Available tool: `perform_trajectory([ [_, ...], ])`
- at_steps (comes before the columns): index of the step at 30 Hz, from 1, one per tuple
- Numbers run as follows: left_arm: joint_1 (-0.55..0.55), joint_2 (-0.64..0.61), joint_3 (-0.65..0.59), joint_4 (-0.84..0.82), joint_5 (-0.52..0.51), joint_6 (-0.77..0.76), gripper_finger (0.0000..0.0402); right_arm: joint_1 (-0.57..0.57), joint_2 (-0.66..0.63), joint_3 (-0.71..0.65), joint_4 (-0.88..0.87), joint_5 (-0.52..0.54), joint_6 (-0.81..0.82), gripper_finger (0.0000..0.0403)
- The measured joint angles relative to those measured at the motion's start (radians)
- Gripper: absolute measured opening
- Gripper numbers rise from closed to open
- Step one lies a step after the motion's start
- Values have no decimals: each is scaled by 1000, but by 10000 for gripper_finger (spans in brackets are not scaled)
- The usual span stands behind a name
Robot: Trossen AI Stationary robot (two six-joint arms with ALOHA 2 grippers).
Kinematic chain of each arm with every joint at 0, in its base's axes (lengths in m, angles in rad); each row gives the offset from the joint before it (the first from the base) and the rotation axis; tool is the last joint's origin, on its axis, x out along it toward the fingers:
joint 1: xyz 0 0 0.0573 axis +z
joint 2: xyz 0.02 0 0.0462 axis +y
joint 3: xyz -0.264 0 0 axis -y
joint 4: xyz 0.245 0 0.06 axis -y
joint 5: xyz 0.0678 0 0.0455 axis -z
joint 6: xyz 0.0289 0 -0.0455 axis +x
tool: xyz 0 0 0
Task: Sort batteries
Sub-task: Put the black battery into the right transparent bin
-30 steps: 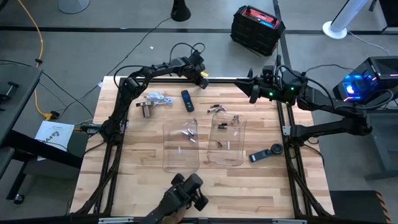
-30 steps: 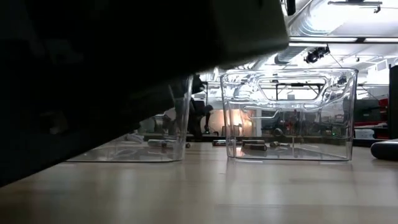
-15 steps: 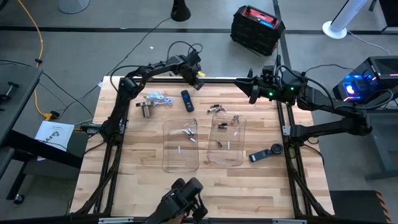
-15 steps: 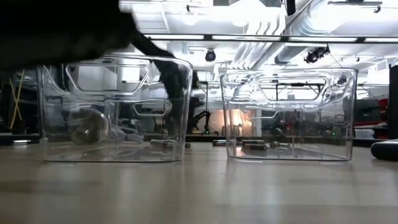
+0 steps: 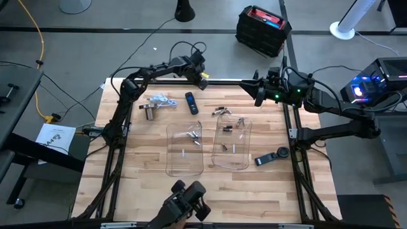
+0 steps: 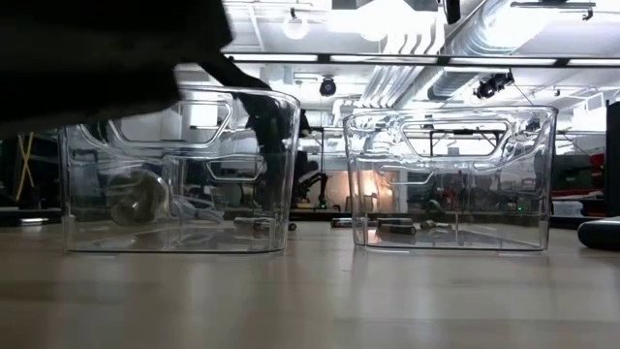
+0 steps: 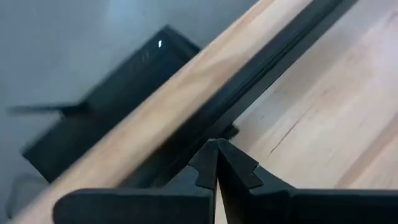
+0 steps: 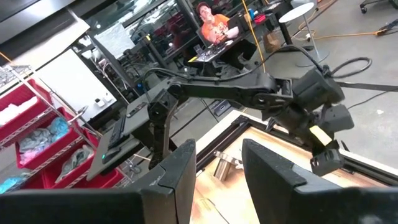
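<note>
High view: your left gripper [image 5: 205, 80] sits pressed together, empty, at the table's far edge; the right gripper [image 5: 257, 93] is spread, empty. Small cylindrical loose batteries [image 5: 222, 111] lie beyond the two clear plastic trays [image 5: 184, 152]. Open wide, descend square over one cell.

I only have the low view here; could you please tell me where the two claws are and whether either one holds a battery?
Observer: The left claw is at the table's far edge, beyond the left tray. It is shut, with nothing between its fingers.
Operator: Thank you. And the right one?
Observer: The right claw hangs near the far right corner, open and empty.
Operator: Are any batteries outside the trays?
Observer: Yes, a few loose batteries lie on the wood just beyond the right tray.
</note>
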Motion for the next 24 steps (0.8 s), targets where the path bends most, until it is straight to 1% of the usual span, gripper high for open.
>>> perform_trajectory([
  [9, -14, -26, -138, 106, -110, -215, 0, 0, 0, 0, -2, 0, -3, 126],
  [13, -33, -68, -191, 166, -173, -264, 0, 0, 0, 0, -4, 1, -4, 126],
  [14, -36, -80, -204, 173, -190, -275, 0, 0, 0, 0, -5, 1, -11, 126],
  [17, -45, -123, -241, 199, -289, -305, 0, 0, 0, 0, -6, 3, -19, 126],
  [18, -45, -137, -258, 222, -301, -312, 0, 0, 0, 0, -6, 4, -19, 126],
  [22, -42, -142, -332, 288, -287, -357, 0, 0, 0, 0, -6, 8, -24, 126],
  [24, -37, -148, -366, 351, -249, -386, 0, 0, 0, 0, -6, 8, -24, 126],
])
